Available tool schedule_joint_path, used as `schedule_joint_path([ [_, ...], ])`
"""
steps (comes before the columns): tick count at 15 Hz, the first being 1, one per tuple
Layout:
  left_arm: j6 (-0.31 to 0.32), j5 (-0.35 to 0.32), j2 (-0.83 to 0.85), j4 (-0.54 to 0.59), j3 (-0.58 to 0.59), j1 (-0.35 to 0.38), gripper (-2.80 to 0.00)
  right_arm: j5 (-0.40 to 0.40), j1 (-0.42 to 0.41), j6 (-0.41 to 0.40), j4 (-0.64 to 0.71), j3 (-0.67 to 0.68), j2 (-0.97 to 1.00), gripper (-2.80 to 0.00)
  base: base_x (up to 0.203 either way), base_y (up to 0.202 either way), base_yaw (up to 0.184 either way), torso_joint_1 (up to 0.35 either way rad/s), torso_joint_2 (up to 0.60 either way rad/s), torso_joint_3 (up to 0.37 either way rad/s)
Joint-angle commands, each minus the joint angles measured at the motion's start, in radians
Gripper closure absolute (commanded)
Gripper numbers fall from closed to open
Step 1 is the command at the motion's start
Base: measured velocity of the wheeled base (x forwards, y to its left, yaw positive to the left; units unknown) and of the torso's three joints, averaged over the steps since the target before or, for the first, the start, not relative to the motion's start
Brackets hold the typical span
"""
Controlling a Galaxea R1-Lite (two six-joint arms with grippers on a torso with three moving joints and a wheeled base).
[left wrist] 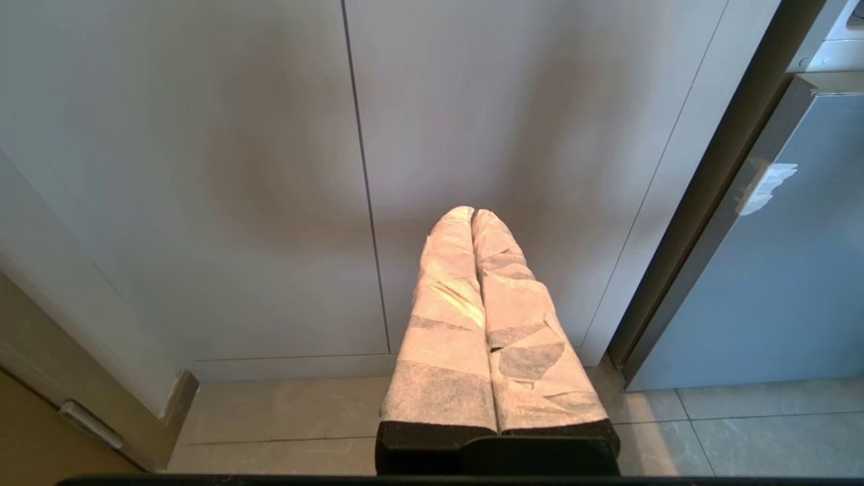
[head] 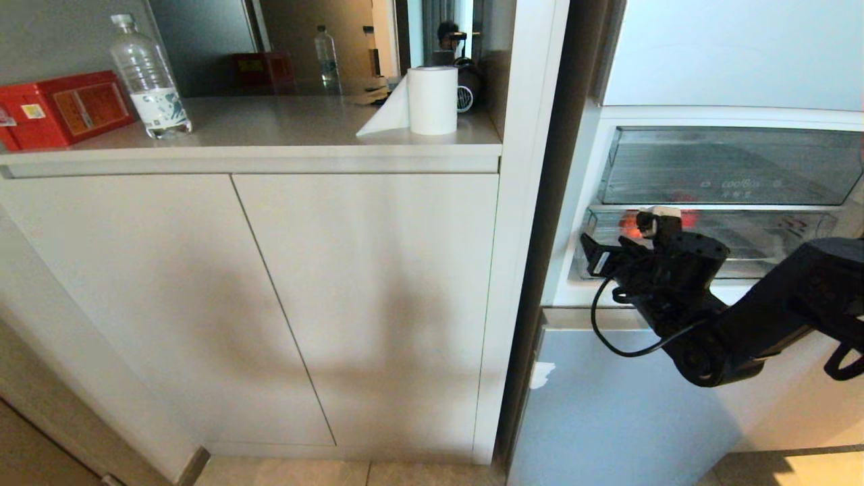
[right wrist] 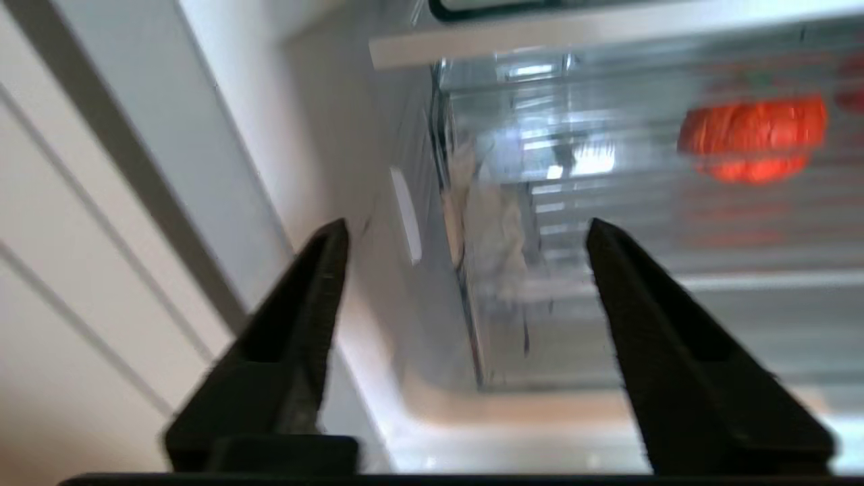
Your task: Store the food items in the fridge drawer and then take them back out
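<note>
Right gripper (right wrist: 466, 236) is hanging unclenched and empty at the fridge drawer (right wrist: 472, 324) left front corner, orange-red food item (right wrist: 749, 138) is lying inside on the ribbed floor; risk: fingers are nearing the drawer wall, may clip it.

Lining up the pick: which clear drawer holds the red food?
The lower fridge drawer, beneath the coolBox drawer; red food shows through its front.
</note>
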Motion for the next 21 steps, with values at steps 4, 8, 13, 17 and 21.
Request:
schedule_joint_path([
  [4,0.001,0.0,0.001,0.0,0.002,0.0,0.0,0.001,-0.027,-0.03,0.0,-0.068,0.055,-2.8,0.0,0.0,0.0,0.0,0.0,0.0],
  [8,0.0,0.0,0.001,0.0,0.002,0.0,0.0,0.001,-0.03,-0.03,0.008,-0.1,0.076,-2.8,0.0,0.0,0.0,0.0,0.0,0.0],
  [13,0.0,0.0,0.001,0.0,0.002,0.0,0.0,0.001,-0.029,-0.029,0.012,-0.131,0.093,-2.8,0.0,0.0,0.0,0.0,0.0,0.0],
  [17,0.0,0.0,0.001,0.0,0.002,0.0,0.0,0.003,-0.025,-0.029,0.024,-0.15,0.095,0.0,0.0,0.0,0.0,0.0,0.0,0.0],
  [21,0.002,0.0,0.001,0.0,0.0,0.0,0.0,0.001,0.001,-0.029,0.062,-0.181,0.095,0.0,0.0,0.0,0.0,0.0,0.0,0.0],
])
